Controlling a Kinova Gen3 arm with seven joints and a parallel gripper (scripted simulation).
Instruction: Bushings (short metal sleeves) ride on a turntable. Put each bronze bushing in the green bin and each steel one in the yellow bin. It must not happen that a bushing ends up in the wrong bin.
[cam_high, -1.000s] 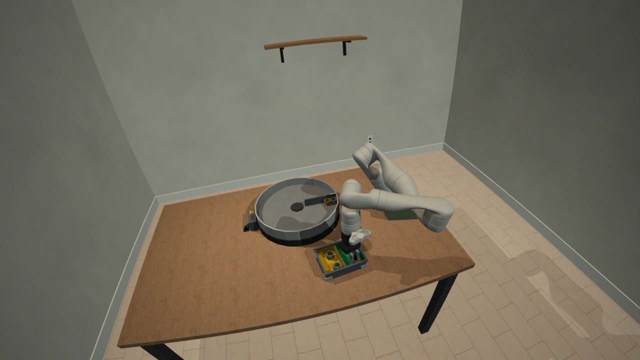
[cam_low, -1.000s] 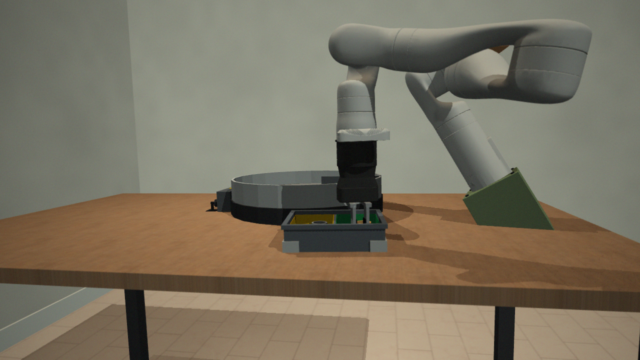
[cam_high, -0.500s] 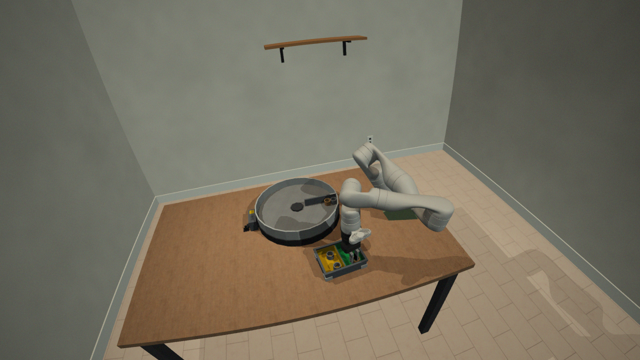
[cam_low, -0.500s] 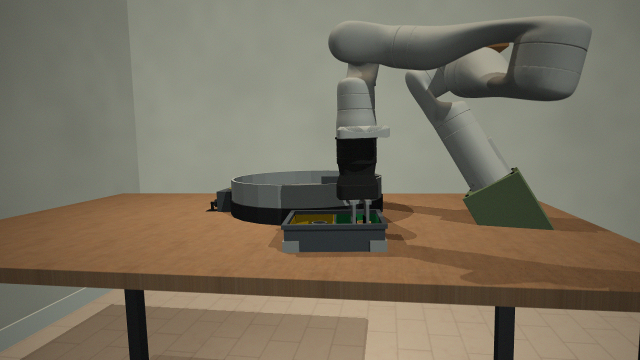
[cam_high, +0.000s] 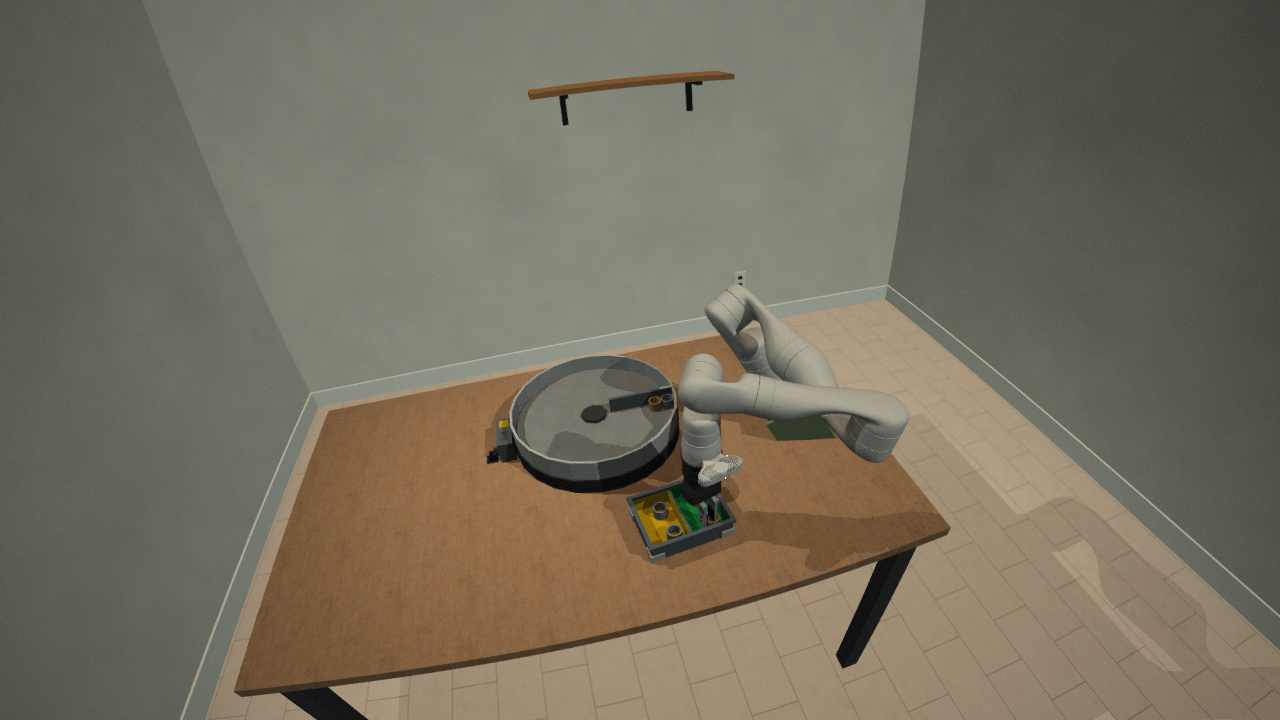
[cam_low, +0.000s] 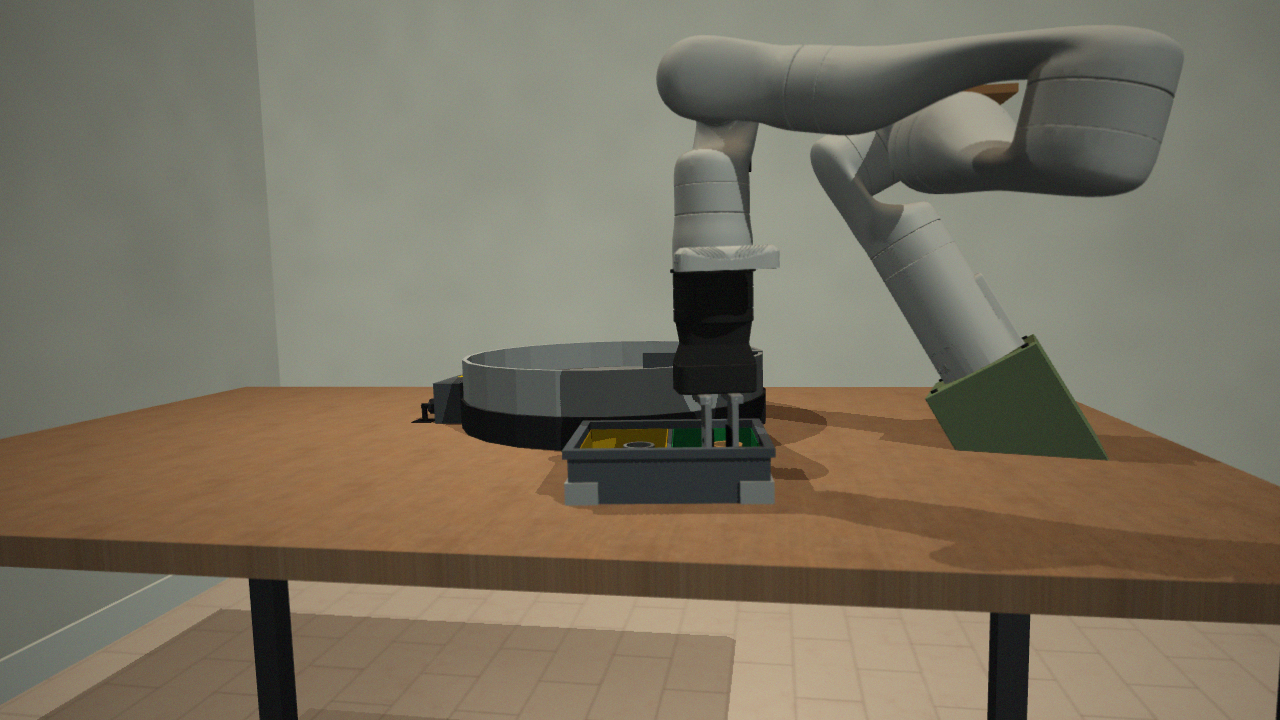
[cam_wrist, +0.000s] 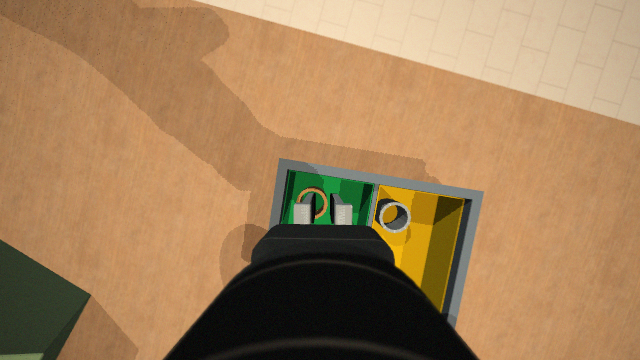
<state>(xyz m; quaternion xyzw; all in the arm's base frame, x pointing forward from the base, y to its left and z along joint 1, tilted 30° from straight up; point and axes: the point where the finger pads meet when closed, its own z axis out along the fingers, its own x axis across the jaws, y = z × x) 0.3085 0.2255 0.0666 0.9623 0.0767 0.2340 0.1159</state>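
Mostly, the brown wood-grained surface (cam_high: 429, 537) (cam_low: 358, 501) (cam_wrist: 550, 225) carries a round grey turntable (cam_high: 572, 471) (cam_low: 510, 389) with bronze (cam_high: 654, 405) and steel (cam_high: 667, 402) bushings; yellow bin (cam_high: 657, 530) (cam_low: 601, 440) (cam_wrist: 430, 260): two steel rings (cam_high: 660, 514); green bin (cam_high: 689, 512) (cam_low: 687, 436) (cam_wrist: 345, 187): bronze ring (cam_wrist: 326, 202), partly open tool (cam_high: 708, 517) (cam_low: 720, 445) (cam_wrist: 322, 203) above, gripping nothing
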